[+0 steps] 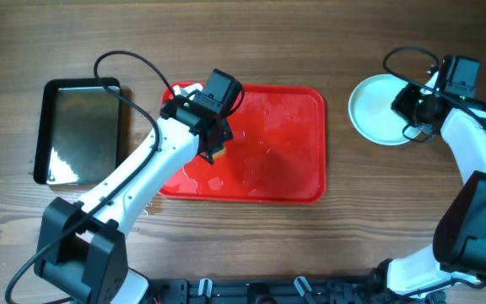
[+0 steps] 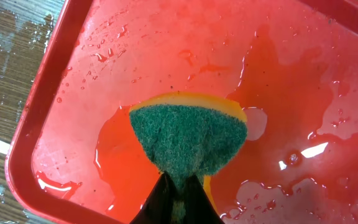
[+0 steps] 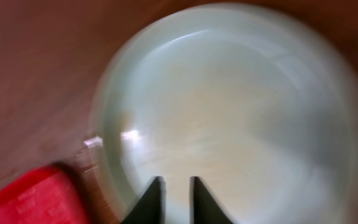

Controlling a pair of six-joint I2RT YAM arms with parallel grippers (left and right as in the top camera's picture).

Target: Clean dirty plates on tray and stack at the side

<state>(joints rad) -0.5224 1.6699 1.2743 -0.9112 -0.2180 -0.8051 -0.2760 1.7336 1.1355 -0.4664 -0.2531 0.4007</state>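
At far left of the overhead frame, a black pan point(image 1: 78, 131) is sitting apart from both arms. Just right of it, your left gripper point(image 1: 212, 145) is clamping a green-and-yellow sponge point(image 2: 188, 140) over the wet red tray point(image 1: 285, 160), which is showing no plates. At upper right, a pale plate point(image 1: 374, 110) is lying on the table under your right gripper point(image 1: 412, 105). You are probably finishing the stacking; next, lift that arm clear gently. Its fingers are opening, and only one plate is visible there.
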